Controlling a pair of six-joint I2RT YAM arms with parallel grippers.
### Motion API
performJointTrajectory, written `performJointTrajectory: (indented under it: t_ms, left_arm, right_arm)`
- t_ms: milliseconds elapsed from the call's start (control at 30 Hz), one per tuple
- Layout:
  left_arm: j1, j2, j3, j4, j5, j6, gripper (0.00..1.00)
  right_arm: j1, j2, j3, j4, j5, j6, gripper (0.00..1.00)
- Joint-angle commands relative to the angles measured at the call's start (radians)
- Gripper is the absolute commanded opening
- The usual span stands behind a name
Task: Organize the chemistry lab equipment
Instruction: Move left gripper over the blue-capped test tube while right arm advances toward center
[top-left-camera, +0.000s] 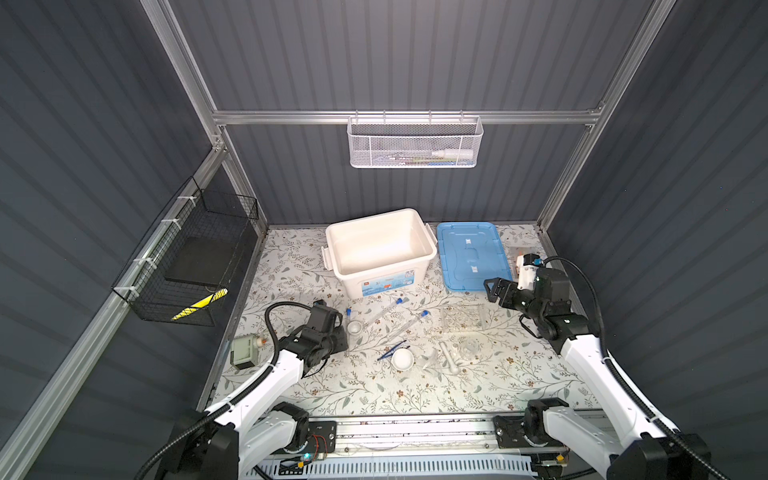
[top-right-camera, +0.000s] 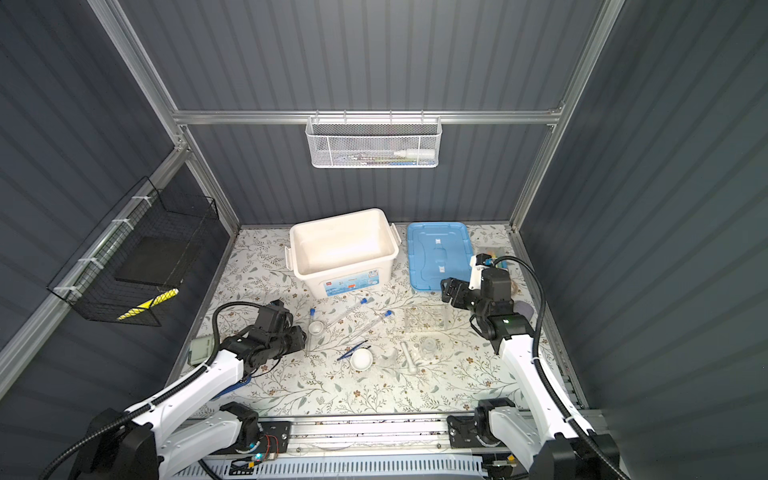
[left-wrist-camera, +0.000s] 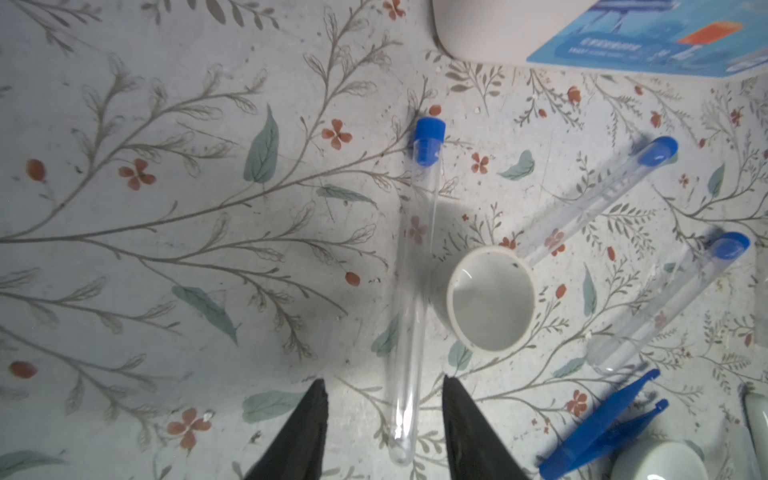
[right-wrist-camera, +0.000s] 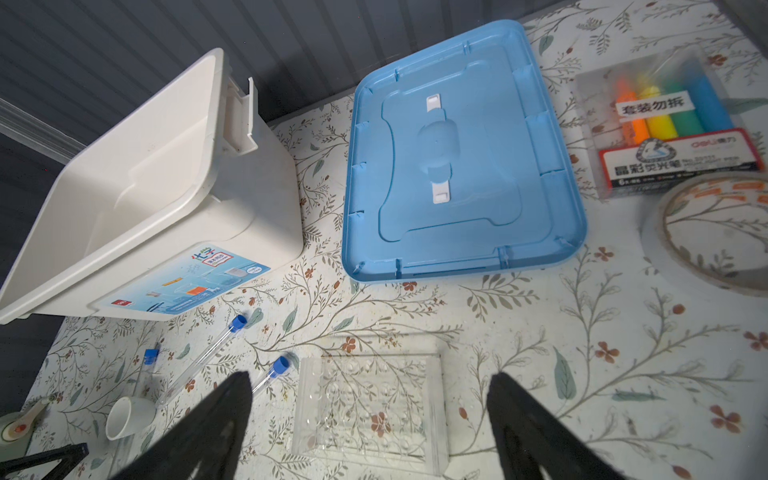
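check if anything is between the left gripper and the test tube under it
Nothing visible does. In the left wrist view the test tube lies flat with its closed end between the left gripper's open fingers, bare table on either side. The small white ceramic cup sits close beside the tube farther along, clear of the fingers.

The pack of highlighters (right-wrist-camera: 673, 124) carries a white sticker reading "套装勿拆". Its card below shows "deli" and "晶彩荧光笔", and the smaller print there is too blurred to read. The blue label on the white storage box (right-wrist-camera: 249, 199) is headed "化学", with its remaining print illegible.
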Motion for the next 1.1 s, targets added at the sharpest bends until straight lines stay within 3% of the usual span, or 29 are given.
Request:
performJointTrajectory:
  t_ms: [0,467,1067]
  left_arm:
    - [-0.015,0.020,-0.020,0.044,0.043,0.010,0.45]
    - [-0.029,0.128,0.008,0.066,0.020,0.026,0.38]
    - [-0.034,0.175,0.033,0.037,-0.065,-0.007,0.38]
  right_arm:
    - [0.028,-0.010,-0.016,-0.048,0.033,0.051,0.89]
    - [0.070,0.017,-0.014,-0.049,0.024,0.103,0.85]
    - [0.117,0.058,-0.015,-0.048,0.070,0.168,0.81]
